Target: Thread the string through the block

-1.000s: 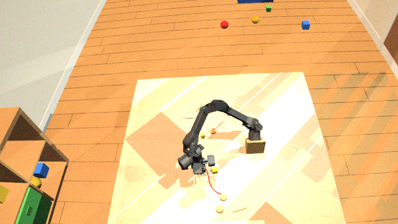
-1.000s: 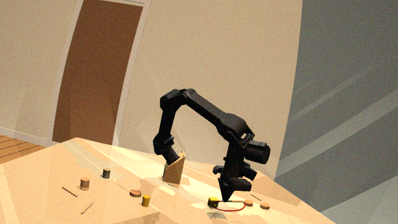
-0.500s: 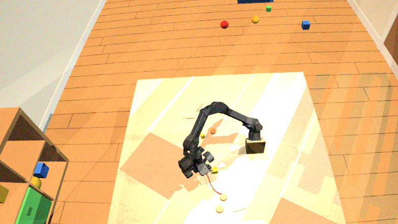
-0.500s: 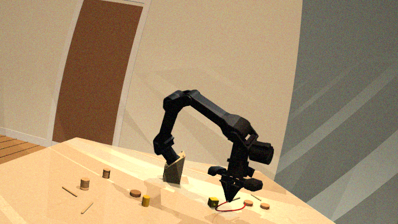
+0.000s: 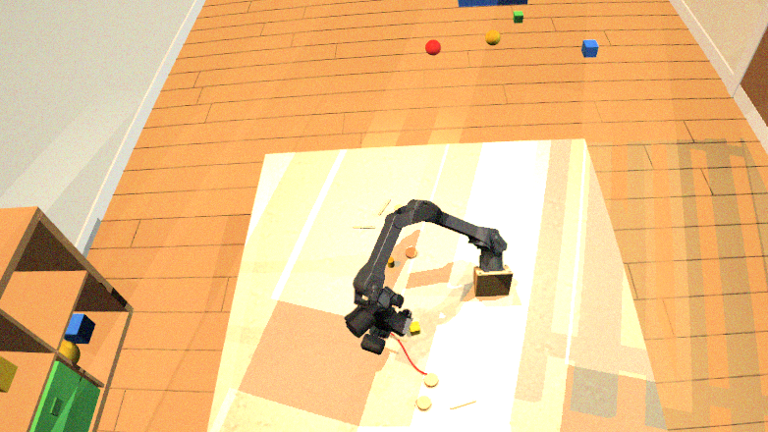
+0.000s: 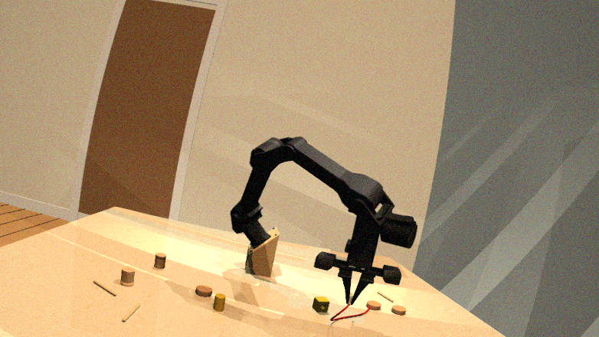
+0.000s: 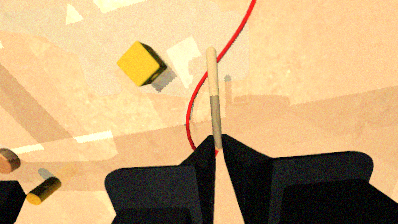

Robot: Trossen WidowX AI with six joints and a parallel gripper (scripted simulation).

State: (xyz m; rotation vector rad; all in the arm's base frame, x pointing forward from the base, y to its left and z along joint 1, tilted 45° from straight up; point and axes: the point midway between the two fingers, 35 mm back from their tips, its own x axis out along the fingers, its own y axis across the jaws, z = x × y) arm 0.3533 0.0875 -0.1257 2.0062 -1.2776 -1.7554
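My gripper (image 5: 391, 330) (image 6: 349, 302) (image 7: 217, 139) points down at the table and is shut on the thin wooden stick (image 7: 214, 92), which sticks out straight past the fingertips. The red string (image 5: 409, 358) (image 6: 348, 314) (image 7: 199, 87) runs from the held end of the stick to the round wooden button (image 5: 430, 380) (image 6: 373, 304). The small yellow block (image 5: 414, 326) (image 6: 320, 303) (image 7: 140, 63) sits on the table just beside the gripper, to the left of the stick in the wrist view. The stick's tip is clear of the block. I cannot see the block's hole in the wrist view.
A second disc (image 5: 423, 402) (image 6: 398, 309) and a loose stick (image 5: 463, 405) (image 6: 384, 296) lie near the button. A yellow cylinder (image 6: 219, 302) (image 7: 42, 191), a brown disc (image 5: 411, 251) (image 6: 203, 290), two wooden cylinders (image 6: 127, 276) and loose sticks (image 5: 363, 227) (image 6: 104, 287) lie farther off. The arm's base (image 5: 492, 282) stands to the right.
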